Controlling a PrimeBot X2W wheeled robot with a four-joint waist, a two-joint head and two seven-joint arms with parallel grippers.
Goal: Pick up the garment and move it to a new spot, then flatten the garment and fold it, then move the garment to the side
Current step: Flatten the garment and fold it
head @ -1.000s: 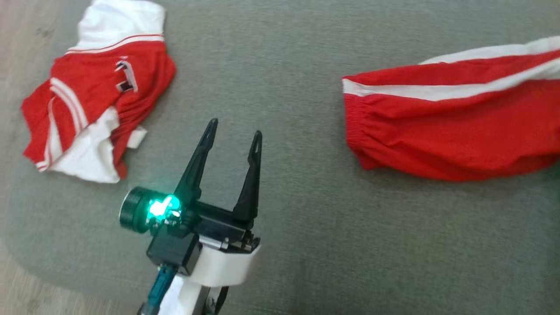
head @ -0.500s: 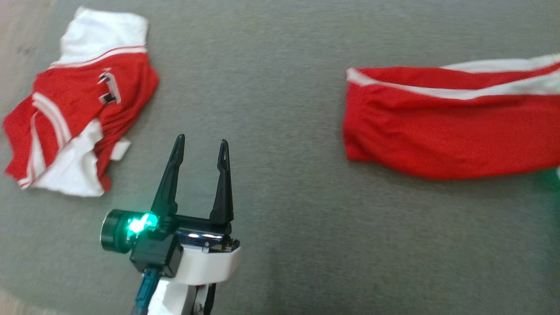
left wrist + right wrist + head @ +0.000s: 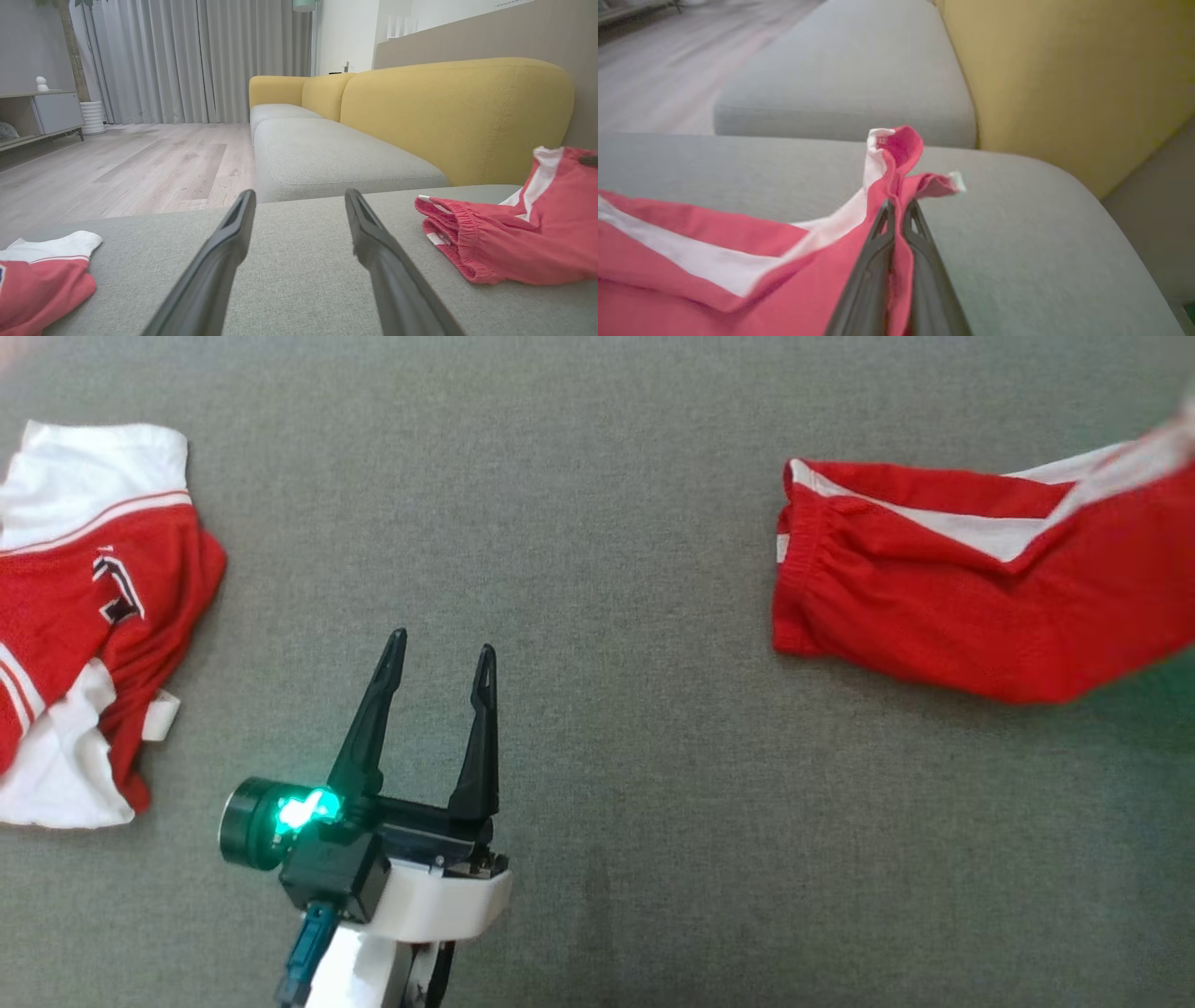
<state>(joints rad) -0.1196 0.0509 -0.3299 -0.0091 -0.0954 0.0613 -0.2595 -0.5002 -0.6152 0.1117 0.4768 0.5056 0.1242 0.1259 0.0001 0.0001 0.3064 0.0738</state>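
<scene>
The red cloth shorts with a white side stripe [image 3: 980,607] lie on the flat grey sofa seat [image 3: 597,476], at about 2 o'clock from the left gripper [image 3: 439,658] in the head view. The stretchy waist end points toward the middle of the seat. The far end lifts up off it.

The right gripper [image 3: 899,205] is pinched tight on that far end. A little bunch of red and white cloth pokes out past its tips at 12 o'clock. The left gripper has its two dark fingers spread wide, with nothing between them. It hangs over bare seat, well away from the shorts.

A crumpled red and white shirt [image 3: 84,616] sits at 9 o'clock, far from the shorts.

The shorts look thin, light and floppy. They will sag and swing when lifted, and they won't keep their shape. The cloth looks a bit smooth, so a small pinch could slip out. One pinch at a corner will let the rest hang in a long droop. A good second place to hold is the thick stretchy waist, because it is bunchy and easy to grab. With both ends held, the shorts could be pulled flat.
</scene>
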